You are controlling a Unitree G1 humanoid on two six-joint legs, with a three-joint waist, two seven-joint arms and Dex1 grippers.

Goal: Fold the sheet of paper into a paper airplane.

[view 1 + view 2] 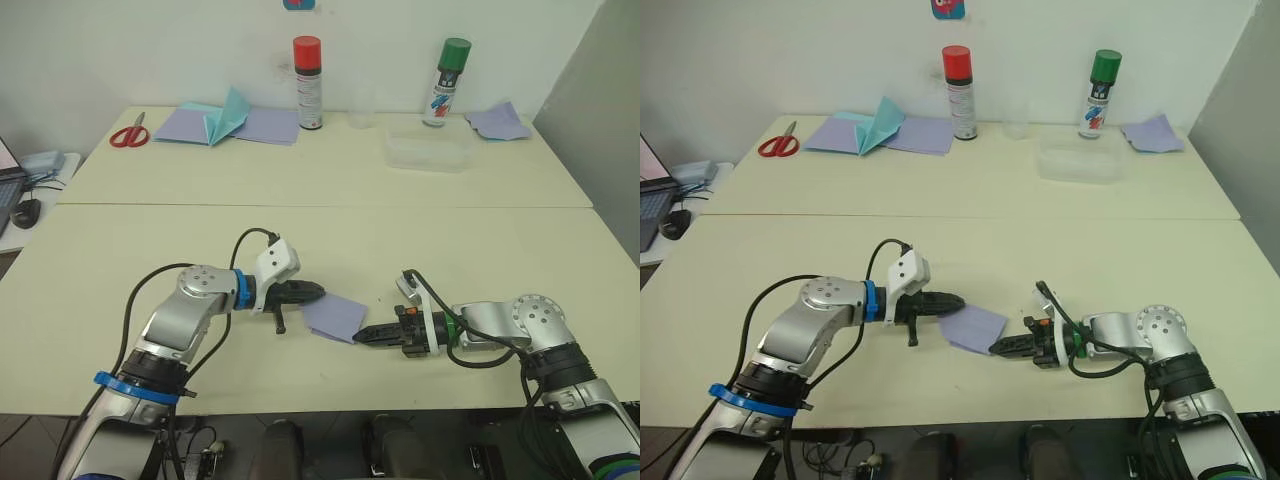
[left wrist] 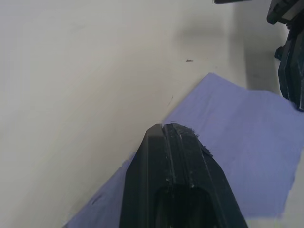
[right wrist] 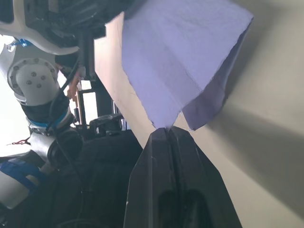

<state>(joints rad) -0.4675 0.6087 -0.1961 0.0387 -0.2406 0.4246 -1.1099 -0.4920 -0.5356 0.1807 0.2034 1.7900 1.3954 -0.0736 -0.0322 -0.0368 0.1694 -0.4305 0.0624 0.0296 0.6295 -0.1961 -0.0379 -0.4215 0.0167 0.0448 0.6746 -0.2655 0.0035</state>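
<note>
Your right claw point(image 1: 362, 337) pinches the near corner of the sheet of paper point(image 1: 335, 316), lifting it to fold; your left claw point(image 1: 318, 292), closed, holds the left edge just above the tabletop point(image 1: 420, 240).

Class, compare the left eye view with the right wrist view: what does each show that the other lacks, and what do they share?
Left eye view alone: the scissors, red-capped spray can, green-capped spray can and clear plastic container along the table's far side. Right wrist view alone: the sheet of paper's lifted corner pinched in the shut right tool, with a folded layer underneath. Both: the lavender sheet, the left tool and the tabletop.
</note>
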